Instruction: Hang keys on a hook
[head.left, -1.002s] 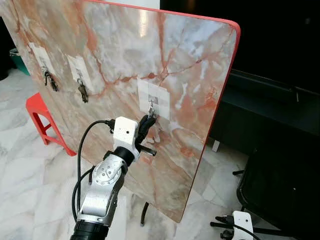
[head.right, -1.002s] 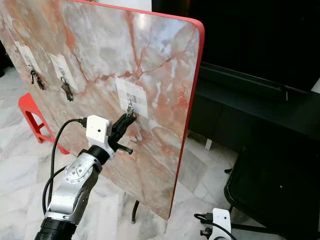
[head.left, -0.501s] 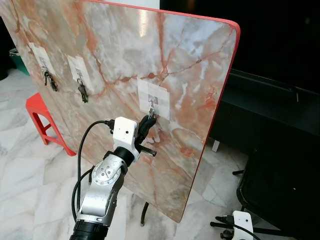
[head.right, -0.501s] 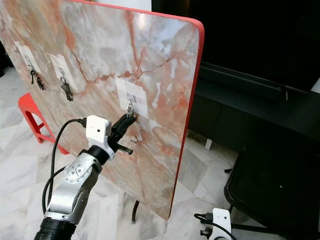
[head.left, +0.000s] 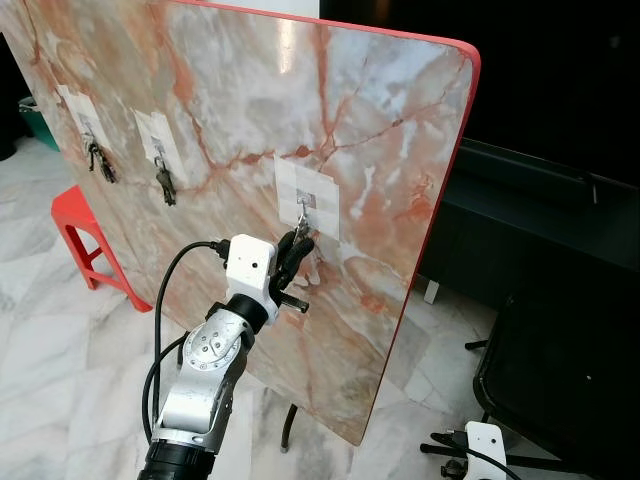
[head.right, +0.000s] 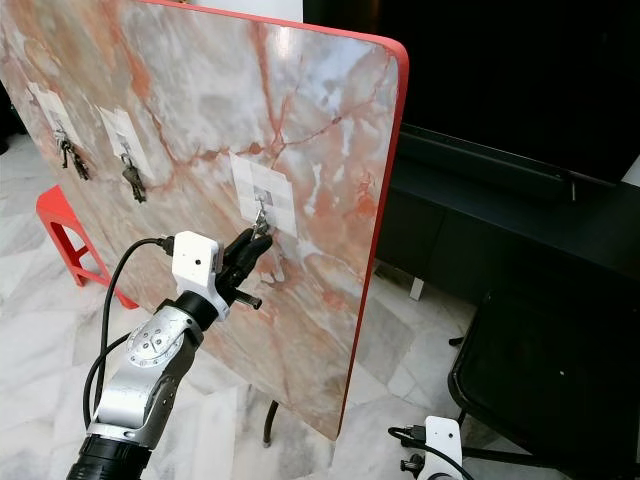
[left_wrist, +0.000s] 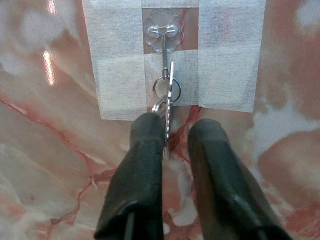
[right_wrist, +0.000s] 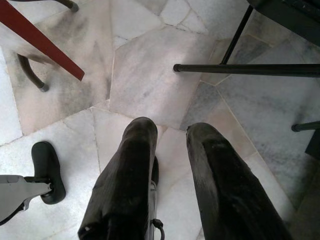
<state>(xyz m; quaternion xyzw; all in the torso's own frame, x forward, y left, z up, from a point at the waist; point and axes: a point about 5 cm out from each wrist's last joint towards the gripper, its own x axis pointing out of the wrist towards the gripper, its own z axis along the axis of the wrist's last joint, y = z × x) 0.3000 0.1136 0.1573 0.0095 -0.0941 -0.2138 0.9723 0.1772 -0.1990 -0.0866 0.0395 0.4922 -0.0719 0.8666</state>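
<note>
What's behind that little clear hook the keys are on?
Behind the clear hook are strips of white tape stuck onto the marble-patterned board. The keys hang below it, their lower ends hidden by the left gripper.

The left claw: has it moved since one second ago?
Yes, slightly. The left claw's fingers have shifted a little by the keys, judged against the white tape patch.

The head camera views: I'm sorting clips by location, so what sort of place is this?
Probably a home living area: pale marble floor tiles, a low dark cabinet, and a marble-patterned board with taped hooks, set up for practice.
</note>
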